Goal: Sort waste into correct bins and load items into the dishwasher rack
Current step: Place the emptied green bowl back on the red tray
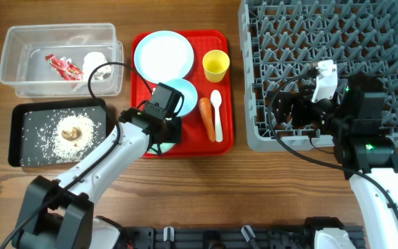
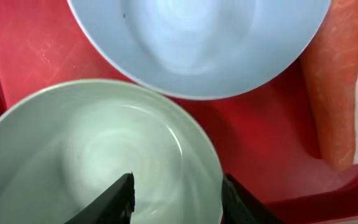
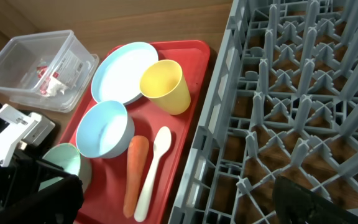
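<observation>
**Waste nearly sorted, rack unloaded**

In clear tub (image 1: pixel 19 41): wrapper (image 1: pixel 63 66), tissue (image 1: pixel 97 66). In black tray (image 1: pixel 19 149): rice (image 1: pixel 43 135), food lump (image 1: pixel 71 131). On red tray (image 1: pixel 223 142), unsorted: carrot (image 1: pixel 206 119), just beside spoon (image 1: pixel 217 114); also plate (image 1: pixel 163 54), cup (image 1: pixel 215 66), blue bowl (image 1: pixel 188 90), green bowl (image 2: pixel 92 155). Nothing in rack (image 1: pixel 323 34) yet. Over green bowl, left gripper (image 2: pixel 178 193) partly spread, astride its rim, not pinching. Over rack's left side, right gripper (image 1: pixel 292 114) spread wide, empty. Judged: waste nearly done, loading all ahead.

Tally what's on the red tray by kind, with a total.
plate: 1
bowls: 2, blue bowl and green bowl
cup: 1
spoon: 1
carrot: 1
Total on the red tray: 6
</observation>
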